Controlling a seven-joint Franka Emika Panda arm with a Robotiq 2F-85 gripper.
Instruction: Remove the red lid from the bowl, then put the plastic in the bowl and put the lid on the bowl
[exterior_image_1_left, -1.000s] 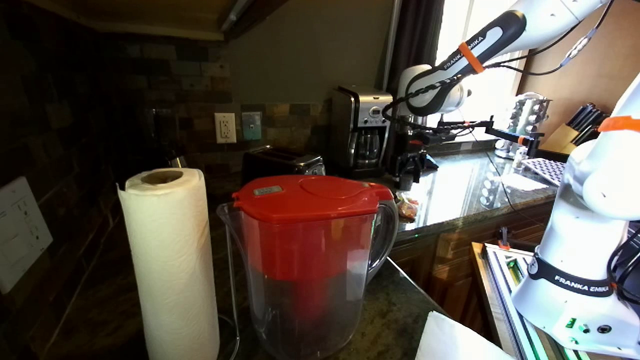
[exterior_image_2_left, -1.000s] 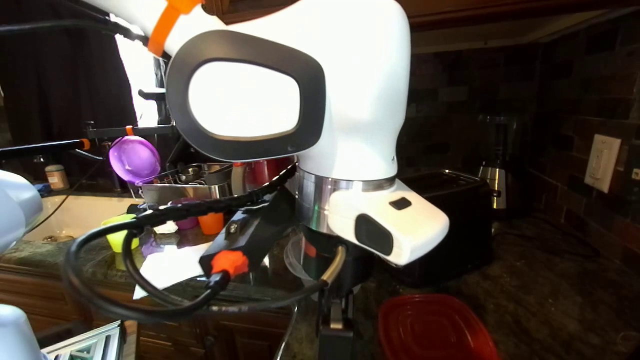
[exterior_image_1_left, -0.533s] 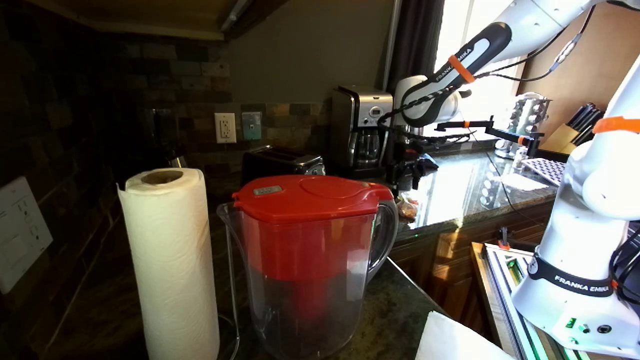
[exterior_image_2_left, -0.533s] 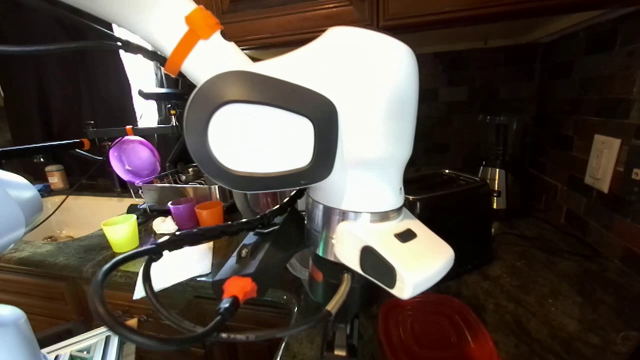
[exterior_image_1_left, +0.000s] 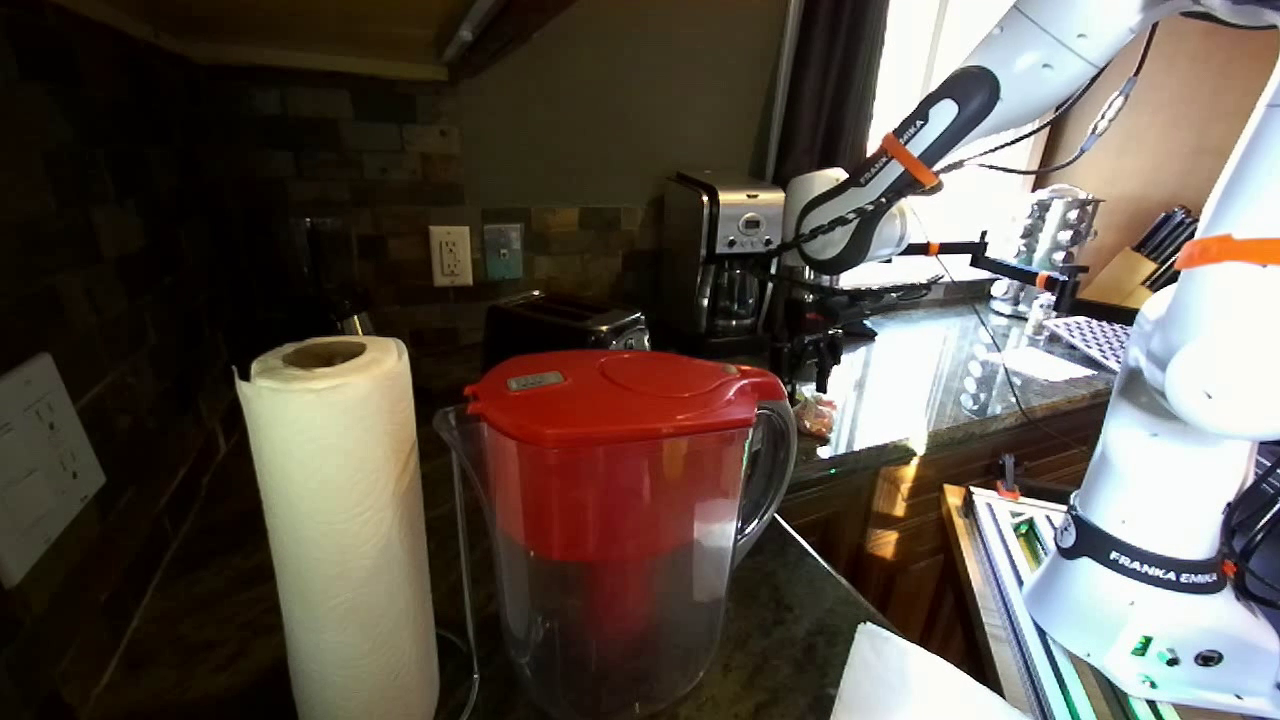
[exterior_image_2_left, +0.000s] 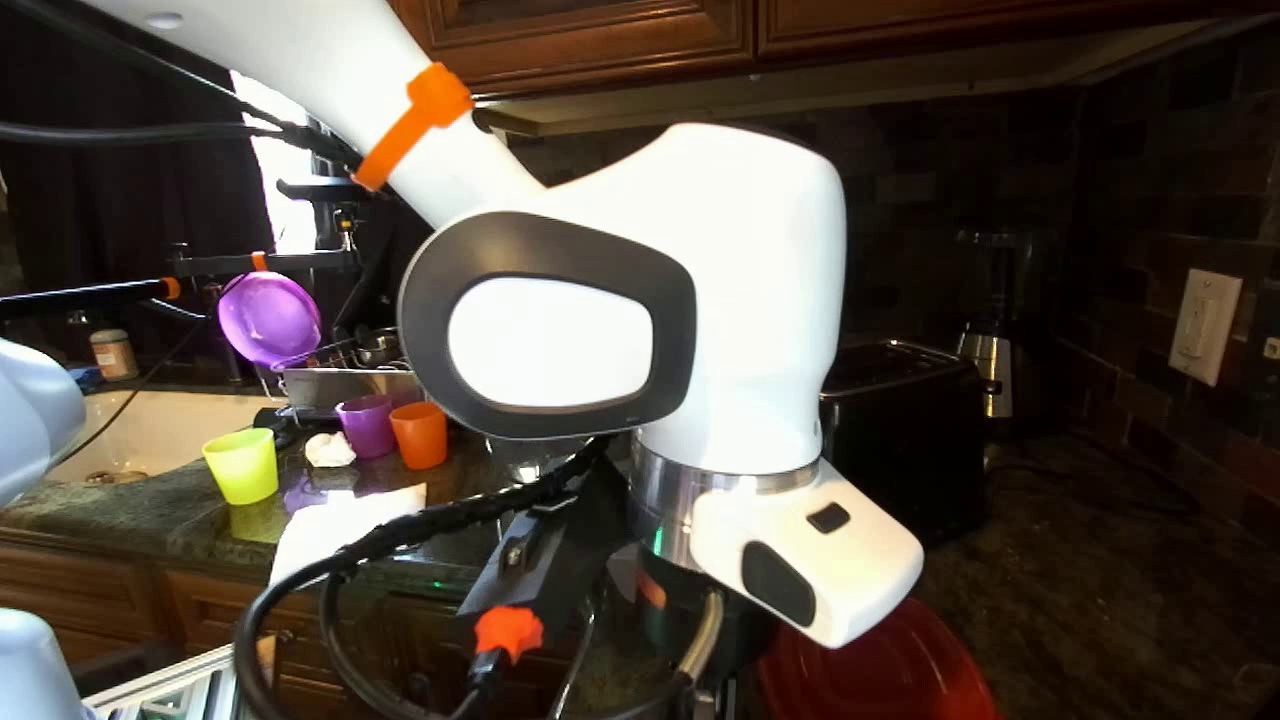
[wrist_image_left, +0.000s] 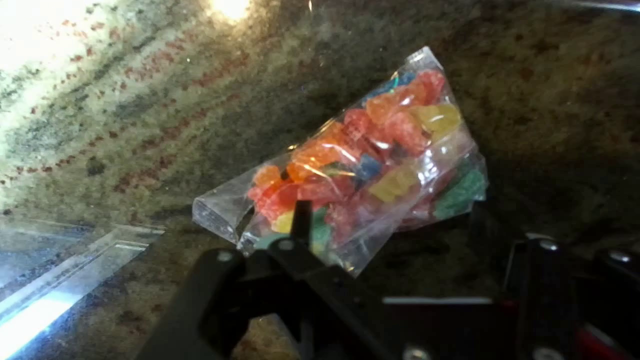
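Counter (wrist_image_left: 125, 125): polished, with strong glare at the left of the wrist view. Anything pushed rather than pinched will probably slide.

Robot arm (exterior_image_2_left: 765, 290): bent down over the work area. In an exterior view its wrist shows just right of the coffee maker (exterior_image_1_left: 740, 215); whether the two touch cannot be told. A careless swing left could strike it.

Pitcher (exterior_image_1_left: 620, 480): upright, nearer than the coffee maker. A low carry toward the near side may topple it.

Gripper (wrist_image_left: 390, 207): fingers (wrist_image_left: 302, 225) spread apart over the bag of candy (wrist_image_left: 360, 150), nothing held. Contact cannot be confirmed. Caution: an off-center squeeze may catch only slack film, and the load may then drop in transit.

Red lid (exterior_image_2_left: 890, 675), presumed the task's: near right in an exterior view, partly hidden by the arm. Whether it covers a bowl cannot be told; no uncovered bowl can be identified. If the bowl is covered, the bag cannot enter.

Bag of candy: on the counter, slanting across the wrist view. Its loose left end may later jut over the rim and keep the lid from seating.
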